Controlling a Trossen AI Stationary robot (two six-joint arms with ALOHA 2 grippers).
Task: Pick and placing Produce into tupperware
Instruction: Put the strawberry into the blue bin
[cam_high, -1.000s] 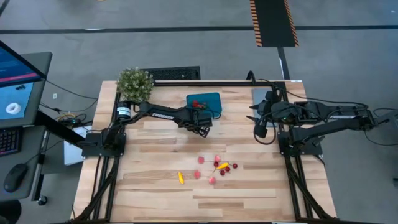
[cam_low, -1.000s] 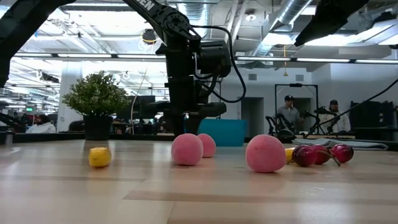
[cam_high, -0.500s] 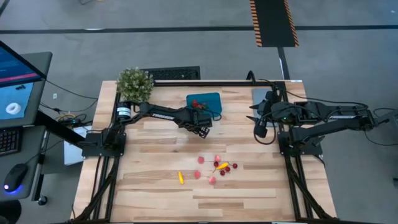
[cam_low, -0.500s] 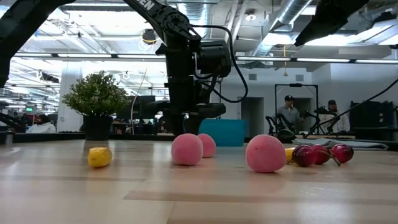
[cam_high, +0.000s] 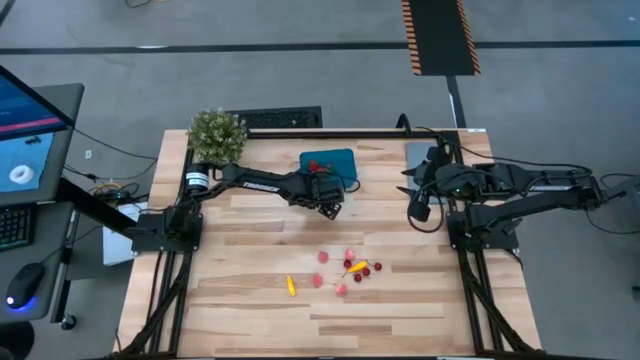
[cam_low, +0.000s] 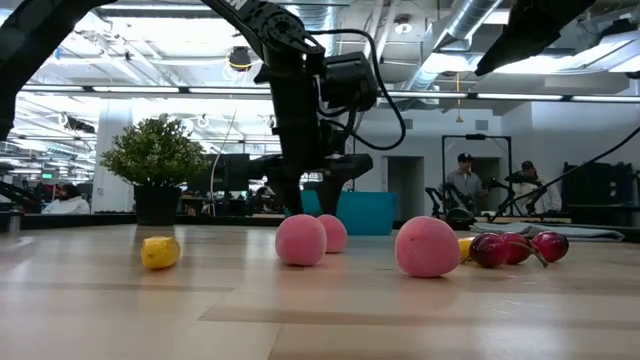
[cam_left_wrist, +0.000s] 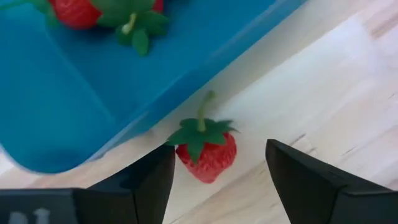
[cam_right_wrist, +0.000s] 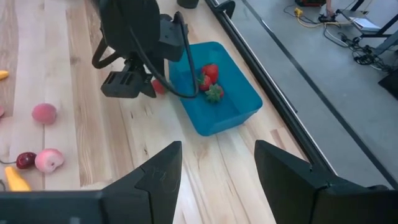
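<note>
Left wrist view first: left gripper (cam_left_wrist: 214, 171) hangs w/ fingers spread either side of a strawberry (cam_left_wrist: 205, 147) lying on bare wood, stem pointing at the tupperware (cam_left_wrist: 81, 106) wall. Berry sits just outside the tupperware's near edge, touching or nearly touching it; can't tell which. Fingers not on it yet. My read: the berry missed the box or was never put in, and the jaws straddle it so one closing move gets it, w/ only a short hop over the rim after. Risk: the tupperware wall is so close that a finger could nudge the box or push the berry along it.

Inside the tupperware, strawberries (cam_right_wrist: 209, 74) already lie near one end, so the task is partly done.

Nearer the table front than the tupperware, well apart from it: loose produce, i.e. pink pieces (cam_low: 301, 240), cherries (cam_low: 510, 247), two yellow pieces (cam_low: 160, 252). All still to move; nothing lies btw them and the box except the left arm itself.

Right gripper (cam_right_wrist: 214, 165) waits off to the tupperware's right side, fingers spread, holding nothing.

Potted plant (cam_high: 216, 134) stands at the far left corner, beyond the tupperware, out of the way. People visible in the room behind.
</note>
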